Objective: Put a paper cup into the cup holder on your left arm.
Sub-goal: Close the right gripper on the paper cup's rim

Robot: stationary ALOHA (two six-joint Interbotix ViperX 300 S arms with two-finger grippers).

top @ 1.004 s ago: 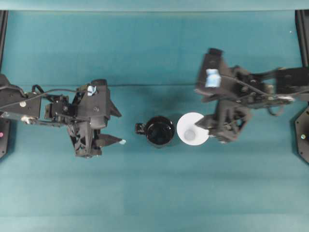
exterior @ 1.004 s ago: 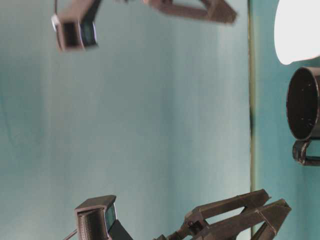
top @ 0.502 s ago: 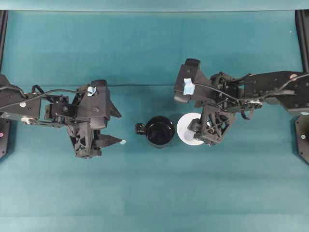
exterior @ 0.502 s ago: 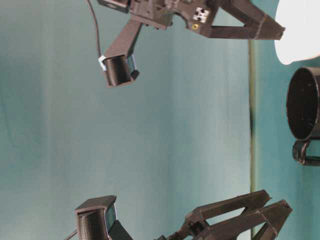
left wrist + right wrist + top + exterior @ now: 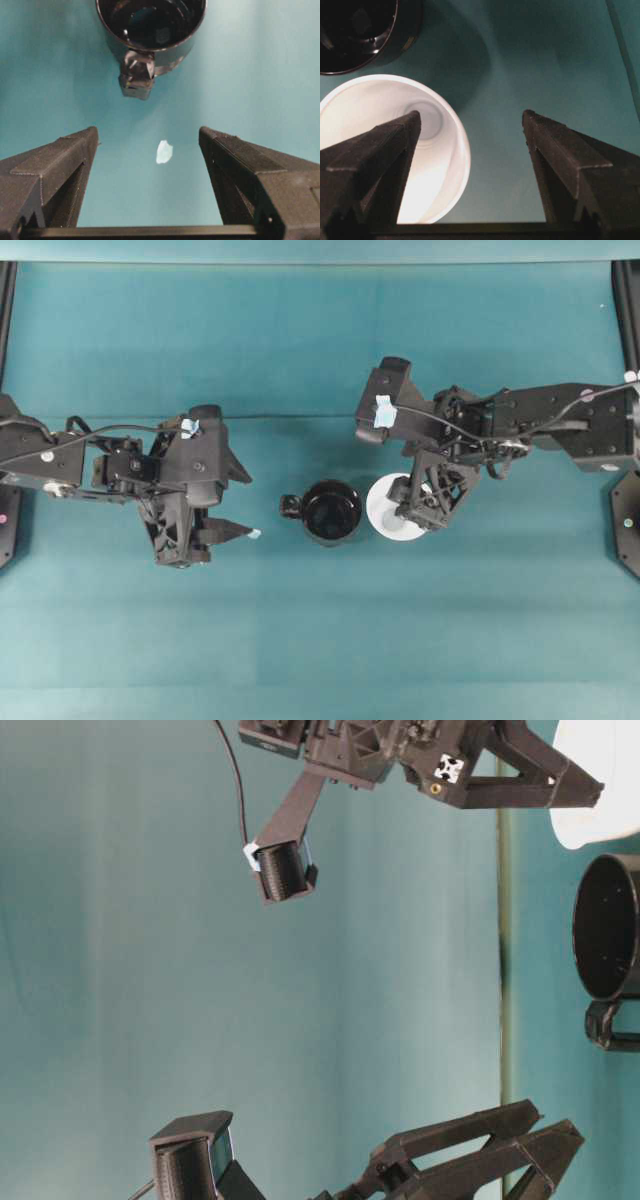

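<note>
The right gripper (image 5: 408,508) hangs over the cup (image 5: 384,512), jaws spread wide and holding nothing. In the right wrist view one finger (image 5: 375,160) lies over the cup's mouth and the other (image 5: 565,160) stands clear of it over bare cloth; whether either finger touches the rim cannot be told. The left gripper (image 5: 222,502) is also wide apart and empty, pointing at the holder (image 5: 331,511) from well off to the left.

The holder looks the heavier of the two things: a glossy black cylinder, upright, mouth open, with a looped handle (image 5: 135,77) toward the left arm. It probably stays put on its own weight.

The cup stands upright just right of the holder on the teal table (image 5: 320,640), the two nearly touching. It is plain white, tapered, with a wide rolled rim and a smaller base seen down inside. As paper it is likely very light, thin-walled and easy to crush or tip. The best hold seems to be across the wall just under the rim, where the roll stiffens it, with one finger inside and one outside, closed gently.
</note>
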